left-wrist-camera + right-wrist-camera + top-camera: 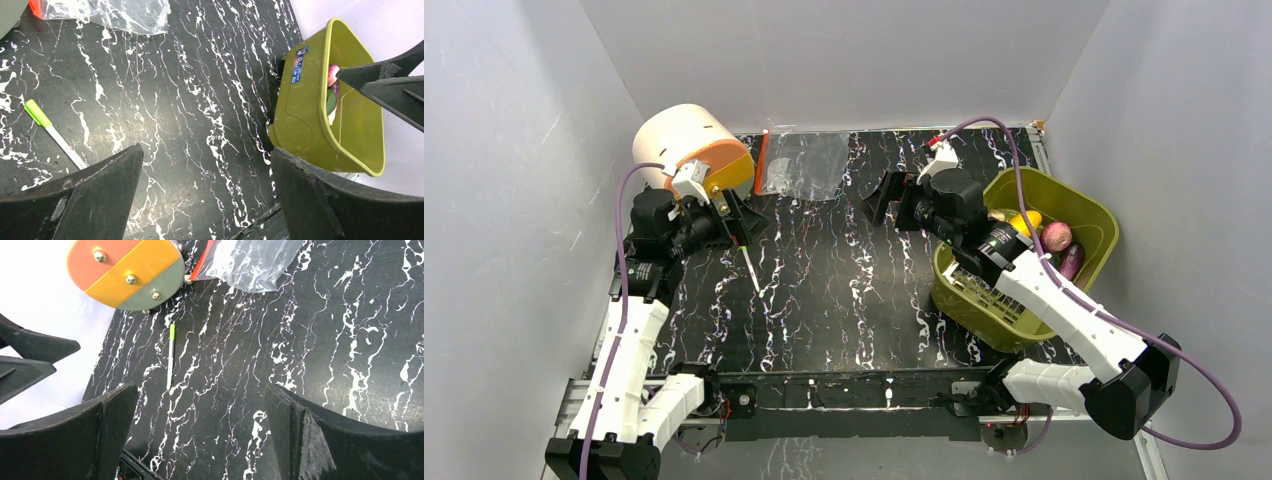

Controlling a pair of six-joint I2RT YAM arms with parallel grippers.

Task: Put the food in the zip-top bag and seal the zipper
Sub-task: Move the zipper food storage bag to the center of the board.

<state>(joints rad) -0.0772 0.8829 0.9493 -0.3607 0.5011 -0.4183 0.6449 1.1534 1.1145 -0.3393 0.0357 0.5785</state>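
Above the table point(824, 300), my left pincer point(206, 149) and right pincer point(201, 387) gape empty. Packing hasn't begun: food point(1039, 232) sits in the basket point(1106, 216); next I'd move my empty right pincer to the bag point(809, 165).

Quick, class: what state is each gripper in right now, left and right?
Left gripper: open, holding nothing.
Right gripper: open, holding nothing.

walls point(844, 60): plain white, three sides | tabletop point(824, 290): black marble, white veins | light: even
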